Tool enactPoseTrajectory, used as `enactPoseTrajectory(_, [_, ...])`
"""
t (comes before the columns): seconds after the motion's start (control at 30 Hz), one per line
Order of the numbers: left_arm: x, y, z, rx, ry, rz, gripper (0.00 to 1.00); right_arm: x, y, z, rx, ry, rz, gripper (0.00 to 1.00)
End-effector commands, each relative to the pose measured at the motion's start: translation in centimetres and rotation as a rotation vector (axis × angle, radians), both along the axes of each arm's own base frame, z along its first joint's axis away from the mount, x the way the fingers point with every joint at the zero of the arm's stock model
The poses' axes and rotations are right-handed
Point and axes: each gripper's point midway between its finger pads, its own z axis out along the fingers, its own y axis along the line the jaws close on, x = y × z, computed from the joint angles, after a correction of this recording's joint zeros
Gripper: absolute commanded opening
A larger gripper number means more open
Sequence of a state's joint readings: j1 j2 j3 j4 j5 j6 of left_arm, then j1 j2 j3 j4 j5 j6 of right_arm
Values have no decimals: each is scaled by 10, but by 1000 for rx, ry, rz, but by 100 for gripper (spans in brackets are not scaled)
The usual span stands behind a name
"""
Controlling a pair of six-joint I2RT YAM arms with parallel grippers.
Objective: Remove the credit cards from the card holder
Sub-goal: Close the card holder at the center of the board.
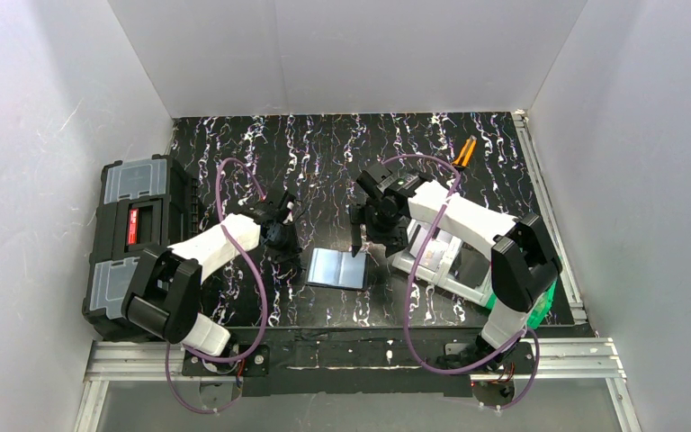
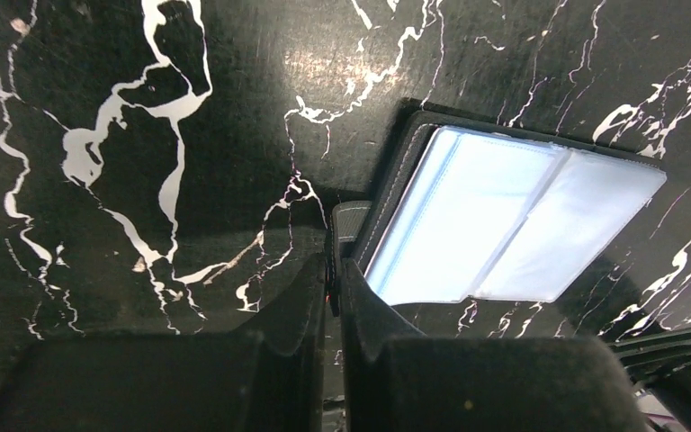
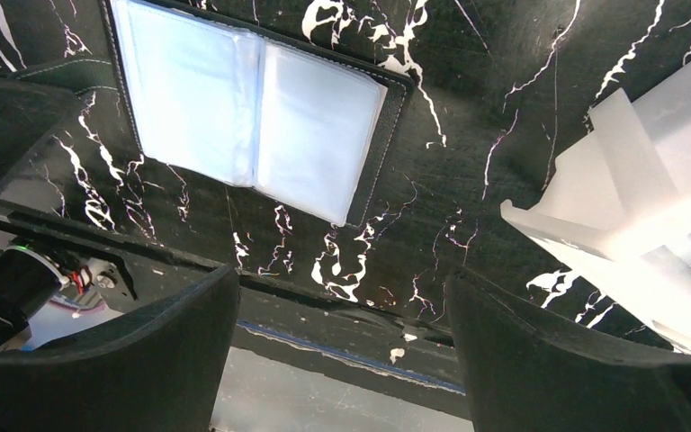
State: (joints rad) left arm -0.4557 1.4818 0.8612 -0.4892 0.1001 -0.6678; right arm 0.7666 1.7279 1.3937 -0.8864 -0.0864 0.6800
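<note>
One edge of card holder [image 2: 504,225] tight inside left pincer [image 2: 335,272].

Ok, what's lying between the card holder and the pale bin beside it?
Nothing on the table: the right wrist view shows bare marbled tabletop between card holder and pale bin.

This is a robotics lab test cell. Plain white panels [image 1: 342,54] enclose a black marble-patterned tabletop [image 1: 324,144] on three sides. A left arm [image 1: 207,247] and a right arm [image 1: 468,220] stand on aluminium extrusion rails [image 1: 576,355], looped with purple cables [image 1: 219,193]. A black toolbox [image 1: 157,216] sits alongside.
</note>
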Motion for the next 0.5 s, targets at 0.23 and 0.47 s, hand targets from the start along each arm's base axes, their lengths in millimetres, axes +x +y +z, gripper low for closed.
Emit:
enactPoseTrajectory(0.23, [4, 12, 24, 57, -63, -19, 0, 1, 18, -12, 44, 31, 37, 91])
enactPoseTrajectory(0.47, [-12, 20, -4, 108, 39, 14, 0, -9, 32, -32, 121, 101, 21, 97])
